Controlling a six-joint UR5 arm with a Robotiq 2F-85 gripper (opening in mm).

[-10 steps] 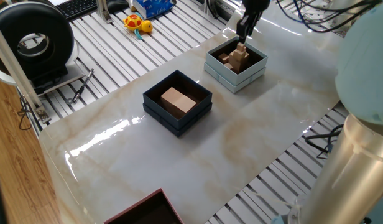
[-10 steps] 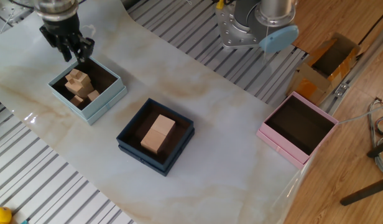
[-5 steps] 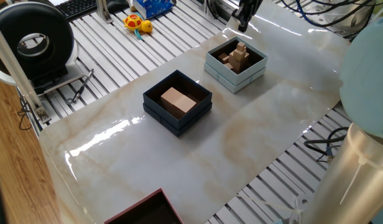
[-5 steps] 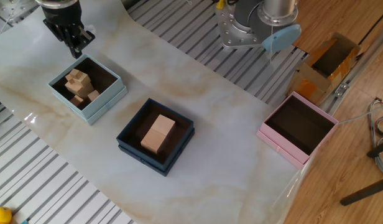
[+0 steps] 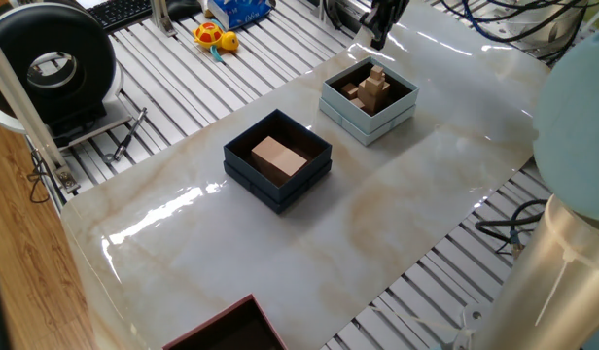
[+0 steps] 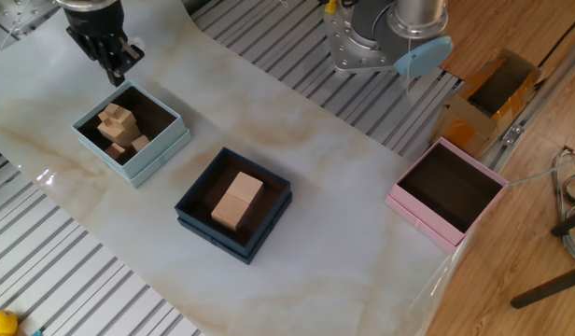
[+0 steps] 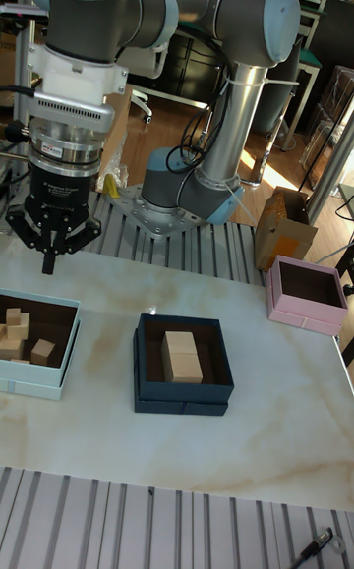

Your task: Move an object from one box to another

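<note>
Several small wooden cubes [image 6: 118, 128] sit stacked inside the pale blue box [image 6: 172, 133] on the marble table [image 6: 343, 215]. Beside it, the dark navy box [image 6: 273, 207] holds only two tan cubes side by side. Above the pale box's far edge hangs the gripper [image 6: 113, 67], empty; its jaws look nearly together, though I cannot tell for sure. A pink box [image 6: 406, 200] stands well apart at the table's other end.

marble tabletop [image 5: 377, 233], wooden floor [image 6: 539, 187], slatted metal bench [image 5: 173, 78]
</note>
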